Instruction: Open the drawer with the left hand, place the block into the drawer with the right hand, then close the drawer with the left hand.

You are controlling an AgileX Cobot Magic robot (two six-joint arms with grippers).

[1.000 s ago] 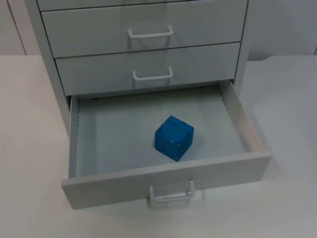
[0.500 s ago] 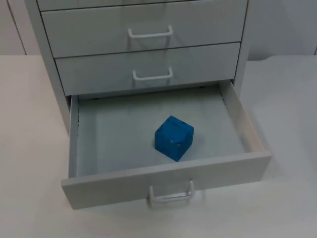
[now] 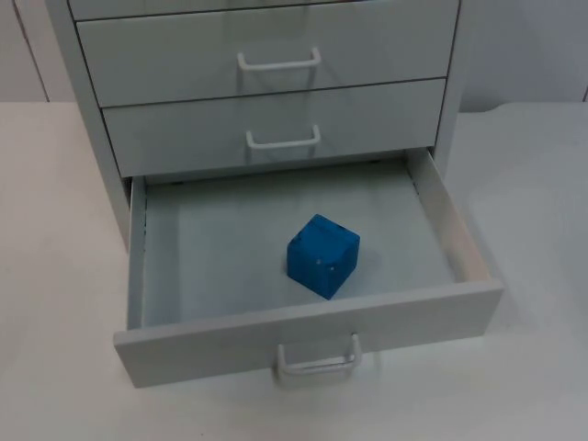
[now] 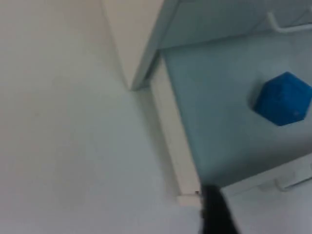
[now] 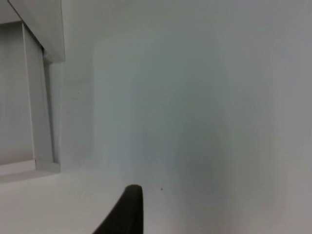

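— Where's the blue block [image 3: 322,256]?
— Lying inside the open bottom drawer [image 3: 303,338] of the white cabinet [image 3: 266,83], toward 4 o'clock of the drawer floor, near the front panel, touching no wall. The 2 drawers above are shut.
— And the grippers?
— The left gripper [image 4: 214,214] hangs over the white table [image 3: 55,276] beside the drawer's front-left corner. The right gripper [image 5: 127,212] hangs over bare table off the drawer's right side. Only 1 fingertip of each is visible, so I cannot tell how their fingers stand.

matt grey drawer [image 3: 303,326], glossy blue block [image 3: 322,256]
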